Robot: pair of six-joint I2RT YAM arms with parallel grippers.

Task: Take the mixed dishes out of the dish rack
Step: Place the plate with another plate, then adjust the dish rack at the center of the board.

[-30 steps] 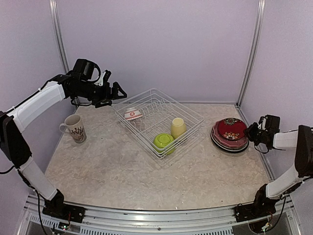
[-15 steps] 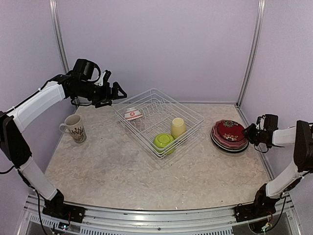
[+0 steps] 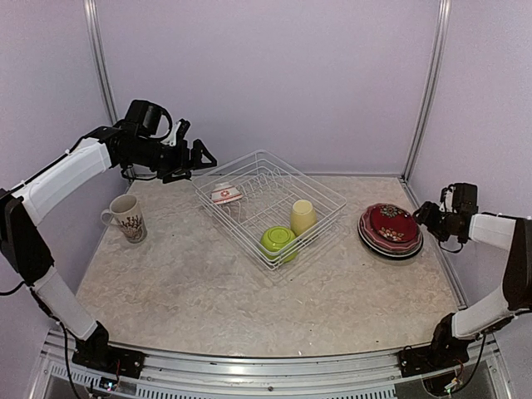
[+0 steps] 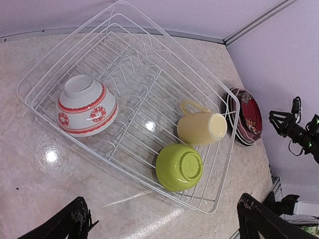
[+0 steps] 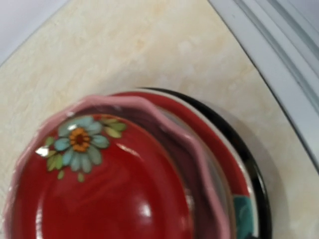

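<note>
Hovering beside stacked plates [image 3: 391, 229] (right hand [image 3: 426, 216]).

The top camera looks down from high behind the near edge of the tabletop [image 3: 249, 291] and holds all of it. The left wrist camera looks steeply down at the dish rack [image 4: 149, 55] (the plate stack [image 4: 247, 117] shows at its right edge). The right wrist camera hangs very near over this same stack.
</note>
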